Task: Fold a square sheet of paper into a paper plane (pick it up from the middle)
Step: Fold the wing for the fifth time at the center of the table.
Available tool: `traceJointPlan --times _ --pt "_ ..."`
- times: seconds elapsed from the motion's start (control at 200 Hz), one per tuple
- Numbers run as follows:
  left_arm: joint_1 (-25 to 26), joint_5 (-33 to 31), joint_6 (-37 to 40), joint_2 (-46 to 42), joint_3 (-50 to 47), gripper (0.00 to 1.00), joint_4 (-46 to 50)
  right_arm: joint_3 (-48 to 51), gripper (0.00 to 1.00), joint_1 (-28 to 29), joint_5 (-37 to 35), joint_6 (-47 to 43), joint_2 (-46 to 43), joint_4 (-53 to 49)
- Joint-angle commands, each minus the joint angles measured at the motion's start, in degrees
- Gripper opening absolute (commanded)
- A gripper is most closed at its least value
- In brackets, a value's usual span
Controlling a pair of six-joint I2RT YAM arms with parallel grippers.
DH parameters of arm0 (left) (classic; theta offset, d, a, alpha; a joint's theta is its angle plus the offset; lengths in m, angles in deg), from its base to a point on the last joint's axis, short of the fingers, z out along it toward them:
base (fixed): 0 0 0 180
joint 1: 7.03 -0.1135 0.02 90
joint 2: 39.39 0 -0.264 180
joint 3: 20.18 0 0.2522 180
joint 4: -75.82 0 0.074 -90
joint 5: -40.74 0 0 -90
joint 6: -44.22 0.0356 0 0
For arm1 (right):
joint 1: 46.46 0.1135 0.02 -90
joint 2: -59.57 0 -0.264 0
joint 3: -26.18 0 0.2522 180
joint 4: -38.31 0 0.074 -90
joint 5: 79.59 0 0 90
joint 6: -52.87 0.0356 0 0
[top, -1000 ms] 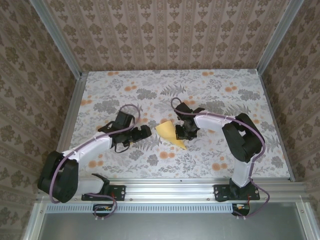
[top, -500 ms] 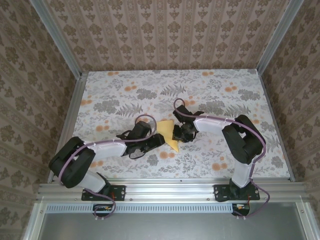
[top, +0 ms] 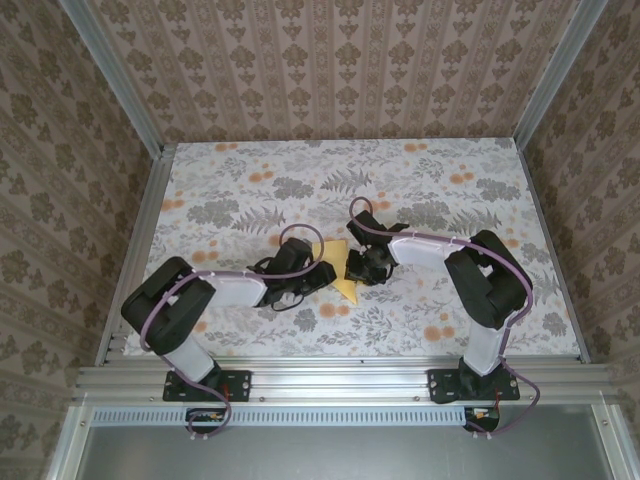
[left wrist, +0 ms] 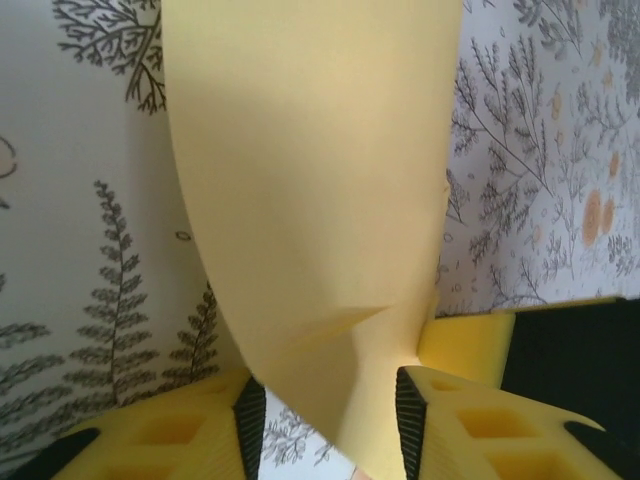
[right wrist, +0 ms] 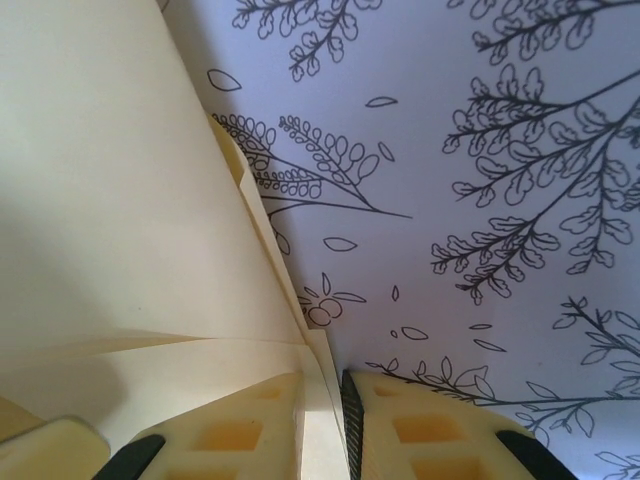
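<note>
Up close, folded paper [right wrist: 120, 200] inside the right tool [right wrist: 322, 420]

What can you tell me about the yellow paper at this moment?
The sheet of paper is thin, plain pale yellow, partly folded with layered creases, and curved rather than flat. It sits near the middle of the flowered table. The right pincer pinches its folded edge; the left pincer has it between its fingers, grip unclear.

Floral tabletop [top: 420, 180], patterned walls [top: 330, 70]
</note>
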Motion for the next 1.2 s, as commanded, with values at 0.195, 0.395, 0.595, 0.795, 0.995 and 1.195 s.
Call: traceJointPlan --times 0.195,0.395,0.595,0.795,0.995,1.195 --pt "0.5 -3.1 4.1 1.5 3.6 0.19 2.2 2.7 0.26 0.8 8.4 0.6 -0.7 4.3" --pt "-0.1 -4.4 13.3 1.8 6.9 0.09 9.2 3.9 0.36 -1.6 9.7 -6.3 -6.2 5.3" --pt "-1.5 -2.6 21.9 1.8 9.6 0.07 13.8 3.0 0.38 -2.4 7.0 -14.1 -7.7 1.7" --pt "-2.8 1.6 29.3 2.1 12.3 0.06 16.2 3.9 0.36 -3.2 5.7 -13.5 -7.3 3.9" --pt "-2.2 3.9 31.9 4.9 14.8 0.05 17.0 3.8 0.29 -3.3 9.2 -11.0 -5.1 8.3" --pt "-1.4 3.1 32.3 6.4 16.1 0.04 17.9 3.0 0.20 -3.4 9.0 -10.4 -2.0 8.7"
